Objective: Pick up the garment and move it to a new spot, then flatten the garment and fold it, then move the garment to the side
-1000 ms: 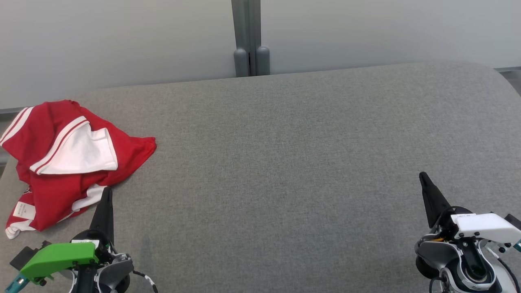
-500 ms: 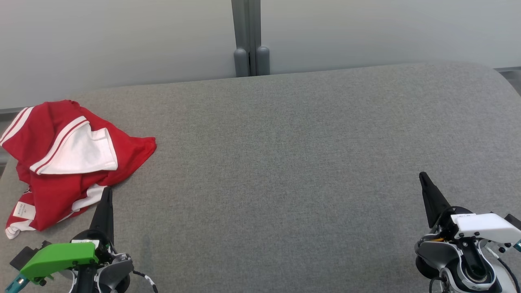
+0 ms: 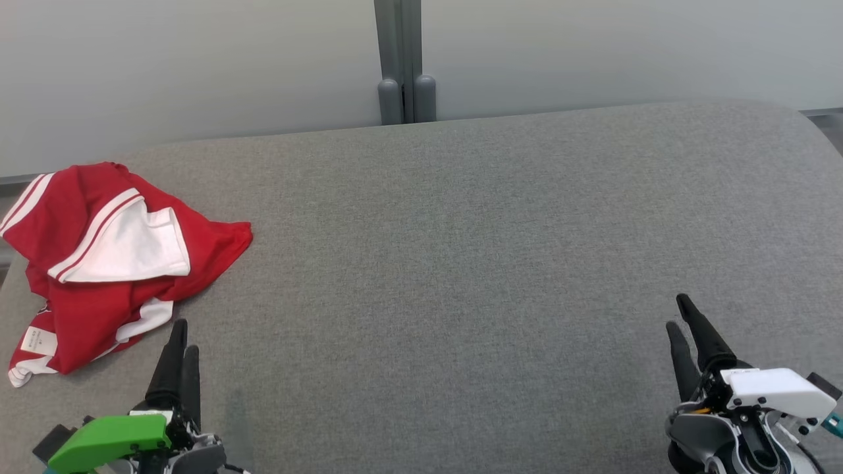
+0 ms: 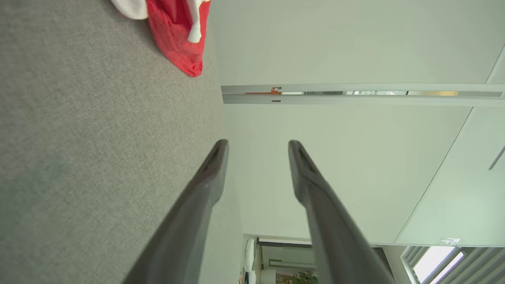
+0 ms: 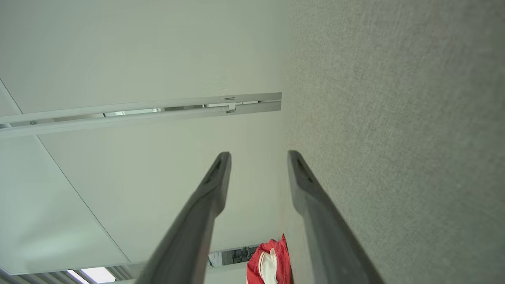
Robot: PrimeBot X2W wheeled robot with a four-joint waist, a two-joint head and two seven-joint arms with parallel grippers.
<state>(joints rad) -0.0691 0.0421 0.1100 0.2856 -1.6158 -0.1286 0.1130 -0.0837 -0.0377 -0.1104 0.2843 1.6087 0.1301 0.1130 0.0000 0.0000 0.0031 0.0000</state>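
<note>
**Both claws apart, garment waiting at the far left**

My left claw point(image 3: 184, 337) sits low at the near left with its two dark fingers apart and nothing between them. The left wrist view shows a plain gap between the tips. My right claw point(image 3: 676, 313) mirrors it at the near right, also apart and empty, well away from anything it could grip.

Just beyond the left claw's tips lies the garment point(image 3: 99, 263), a red shirt with white sleeves and striped trim, crumpled in a loose heap. It rests on the grey fabric surface point(image 3: 461, 263) close to the left edge, with a small white label point(image 3: 30, 340) at its near corner. The middle and right of the surface are open, and pale wall panels point(image 3: 197, 66) stand behind.

I judge the pick-up has not begun, so the reach comes first. The left claw is the natural choice because the heap's near hem is just ahead of it. I would keep the fingers wide, come down over a raised fold rather than a flat patch, and take several layers so the shirt lifts as one bundle. Pinching a single layer would likely leave a sleeve dragging. I would lift straight up before carrying it towards the open middle, since a sideways pull this near the edge could tip the cloth over the side.
</note>
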